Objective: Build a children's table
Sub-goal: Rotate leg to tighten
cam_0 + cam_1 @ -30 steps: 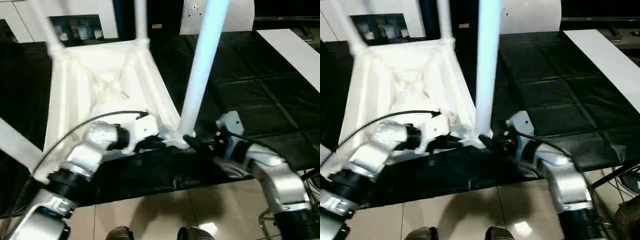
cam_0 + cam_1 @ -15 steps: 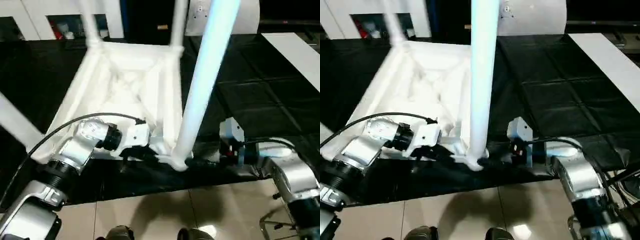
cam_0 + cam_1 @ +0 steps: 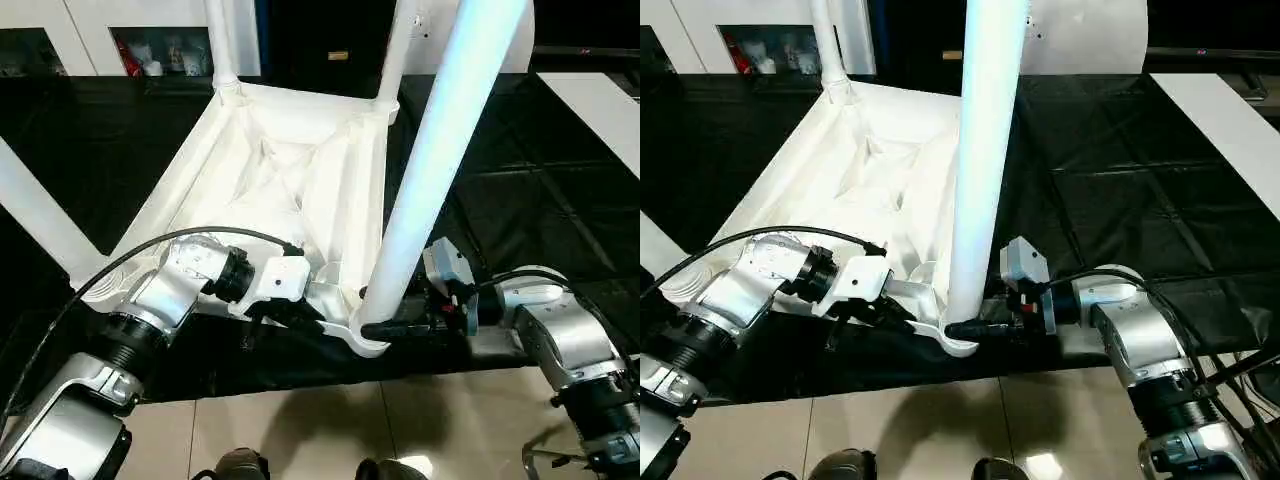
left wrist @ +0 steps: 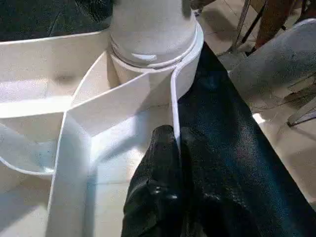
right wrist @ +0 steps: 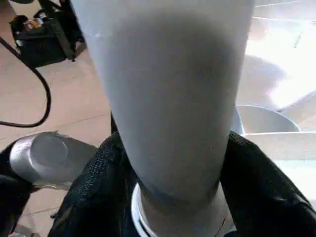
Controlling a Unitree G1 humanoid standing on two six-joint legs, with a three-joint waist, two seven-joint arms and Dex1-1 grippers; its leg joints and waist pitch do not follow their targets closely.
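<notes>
The white plastic square tabletop (image 3: 270,190) lies upside down on the black-covered desk (image 3: 520,190), ribs up, with its near corner poking out over the desk's edge. A long white tapered leg (image 3: 440,170) stands up from that corner's round socket (image 3: 368,335), its long axis running up and slightly to the right. Other legs stand at the far corners.

The right gripper (image 5: 173,197) is beside the bottom of the near leg, one black finger on each side of it, close around it. The left gripper (image 4: 170,148) has its fingers pinched tight on the tabletop's thin rim, close to the same socket. So the right arm is the one on the leg.

The right wrist view shows the fingers hugging the leg. The left wrist view shows the leg's base sitting in the socket.
</notes>
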